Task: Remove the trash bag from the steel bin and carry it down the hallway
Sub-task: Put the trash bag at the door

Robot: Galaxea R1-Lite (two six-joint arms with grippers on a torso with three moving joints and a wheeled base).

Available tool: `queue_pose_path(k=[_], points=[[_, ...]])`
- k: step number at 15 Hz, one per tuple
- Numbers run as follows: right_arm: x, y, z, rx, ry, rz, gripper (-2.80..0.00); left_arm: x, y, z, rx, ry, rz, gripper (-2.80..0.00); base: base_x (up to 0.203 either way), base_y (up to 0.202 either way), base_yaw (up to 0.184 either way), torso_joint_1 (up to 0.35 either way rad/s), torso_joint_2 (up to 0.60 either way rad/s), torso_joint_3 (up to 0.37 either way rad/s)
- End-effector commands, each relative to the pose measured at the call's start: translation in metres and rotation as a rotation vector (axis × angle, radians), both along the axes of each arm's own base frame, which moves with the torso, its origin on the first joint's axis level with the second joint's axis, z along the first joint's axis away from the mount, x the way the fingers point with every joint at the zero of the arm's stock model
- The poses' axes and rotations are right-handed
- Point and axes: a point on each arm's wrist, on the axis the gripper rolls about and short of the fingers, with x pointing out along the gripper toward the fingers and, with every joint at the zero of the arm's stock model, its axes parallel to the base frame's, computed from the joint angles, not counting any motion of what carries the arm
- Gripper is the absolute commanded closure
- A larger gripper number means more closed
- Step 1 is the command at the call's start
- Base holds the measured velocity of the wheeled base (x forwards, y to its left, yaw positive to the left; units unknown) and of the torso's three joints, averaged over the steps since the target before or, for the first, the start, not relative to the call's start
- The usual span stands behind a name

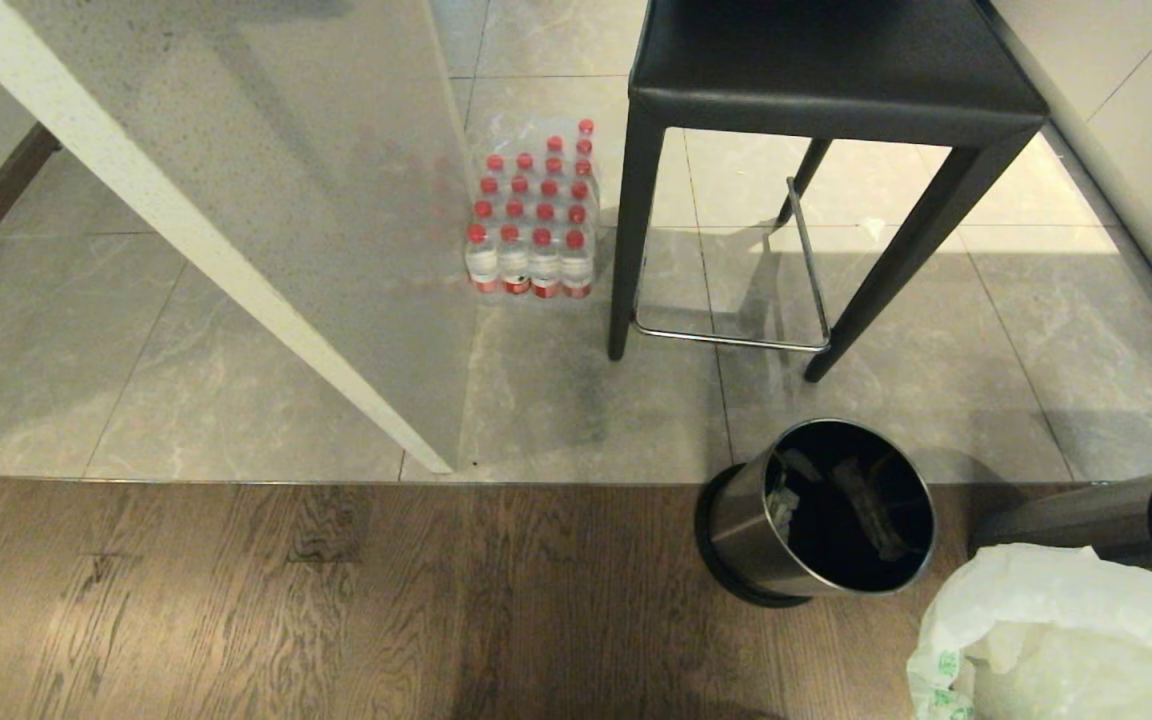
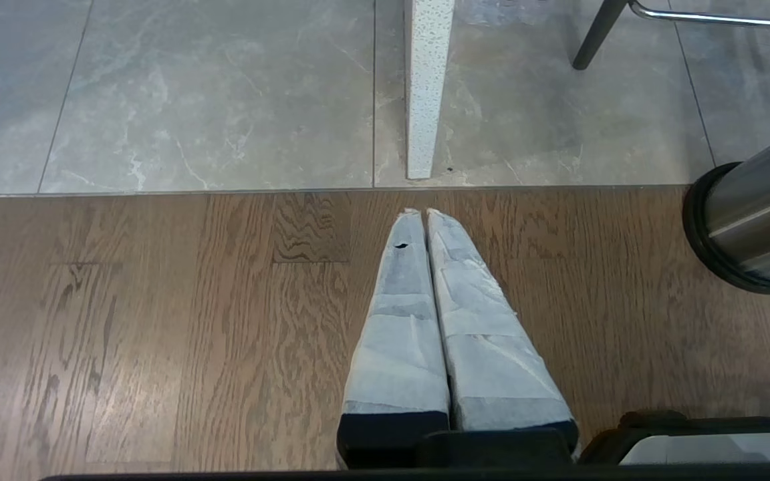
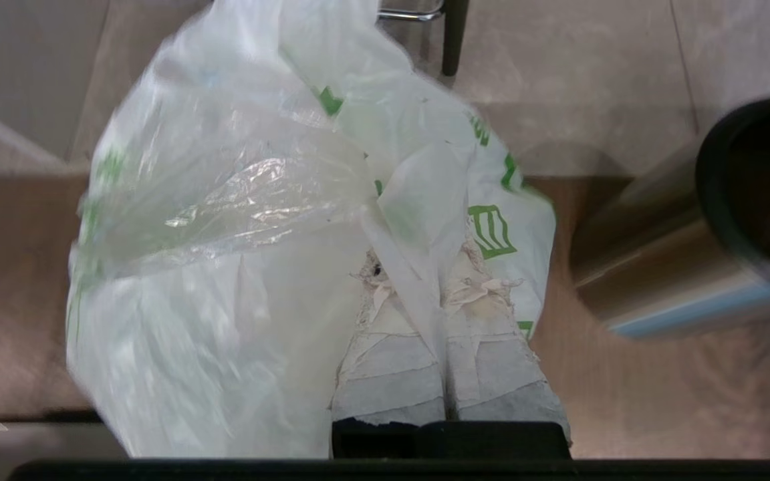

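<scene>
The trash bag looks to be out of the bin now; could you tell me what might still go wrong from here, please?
1. The right gripper pinches only a thin fold of the trash bag, so the plastic may slip or tear while carried.
2. The bag hangs close to the steel bin, which stands upright; a swing might topple it.
3. The stool and the pack of water bottles stand ahead and could snag the bag.

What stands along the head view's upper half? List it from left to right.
Pale counter panel → pack of red-capped water bottles → black stool.
</scene>
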Motion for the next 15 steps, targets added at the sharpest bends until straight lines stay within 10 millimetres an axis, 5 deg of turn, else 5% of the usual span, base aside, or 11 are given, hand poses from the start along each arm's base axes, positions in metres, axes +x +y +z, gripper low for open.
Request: queue_pose_path(k=[1,15], points=[[0.0005,-0.0001,-0.0009,0.042,0.008,-0.001,0.0,0.0,0.0,0.0,0.0,-0.001,0.0,0.0,0.0,0.0,0.0,0.0,0.0,0.0],[0.0004,0.0,-0.0009,0.01,0.008,-0.001,0.0,-0.0001,0.0,0.0002,-0.001,-0.001,0.001,0.0,0.0,0.0,0.0,0.0,0.0,0.0]])
